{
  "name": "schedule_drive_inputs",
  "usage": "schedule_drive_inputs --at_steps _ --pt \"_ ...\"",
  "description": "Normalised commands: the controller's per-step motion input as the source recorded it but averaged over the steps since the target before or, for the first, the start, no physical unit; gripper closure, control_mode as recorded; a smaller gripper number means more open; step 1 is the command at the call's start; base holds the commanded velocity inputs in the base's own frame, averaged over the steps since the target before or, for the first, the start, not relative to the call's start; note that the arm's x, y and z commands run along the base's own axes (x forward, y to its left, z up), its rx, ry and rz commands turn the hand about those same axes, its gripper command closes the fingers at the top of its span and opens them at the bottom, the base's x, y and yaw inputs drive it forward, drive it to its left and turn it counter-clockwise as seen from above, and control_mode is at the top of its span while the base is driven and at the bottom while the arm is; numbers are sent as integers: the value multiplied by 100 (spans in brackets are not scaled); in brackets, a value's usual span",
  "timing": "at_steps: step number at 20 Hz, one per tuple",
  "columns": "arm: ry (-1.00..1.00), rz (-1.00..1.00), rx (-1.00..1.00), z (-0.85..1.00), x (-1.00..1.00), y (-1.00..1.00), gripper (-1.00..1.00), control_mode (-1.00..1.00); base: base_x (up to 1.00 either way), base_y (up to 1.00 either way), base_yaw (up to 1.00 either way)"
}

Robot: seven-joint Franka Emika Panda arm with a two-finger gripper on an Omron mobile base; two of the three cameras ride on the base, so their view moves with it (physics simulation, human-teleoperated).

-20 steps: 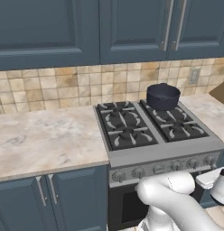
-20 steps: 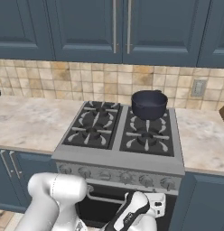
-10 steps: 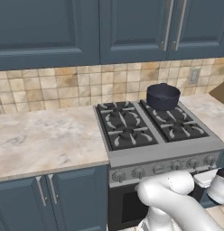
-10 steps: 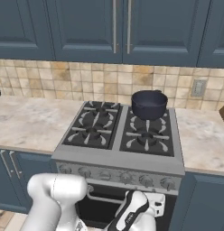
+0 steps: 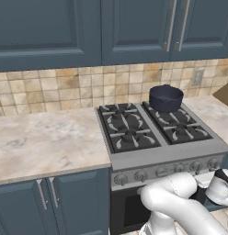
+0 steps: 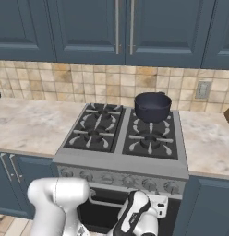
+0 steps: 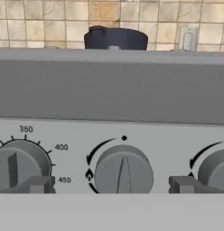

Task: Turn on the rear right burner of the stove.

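- Your gripper (image 7: 112, 184) sits low at the stove (image 6: 121, 168) front, its two fingertips (image 7: 39, 184) spread wide apart, one on each side of a round knob (image 7: 123, 172), touching nothing.
- That knob's ridge runs almost upright; a dial numbered 350 to 450 (image 7: 19, 166) sits left, and part of another knob (image 7: 217, 170) right.
- You can count four burners on the cooktop and one dark pot (image 6: 153, 106).
- The rear right burner (image 6: 153, 120) lies under that pot, above and beyond your gripper, against the tiled wall (image 6: 88, 83).
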Motion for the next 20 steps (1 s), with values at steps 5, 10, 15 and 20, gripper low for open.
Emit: schedule_drive_inputs --at_steps 5,10,15,20 --pt "0 0 0 -21 18 0 -100 -100 0 0 0" --pt "0 0 1 -16 18 -6 -100 -100 0 0 0" --pt "0 0 1 -11 19 -3 -100 -100 0 0 0" --pt "0 0 0 -15 24 -4 -100 -100 0 0 0"
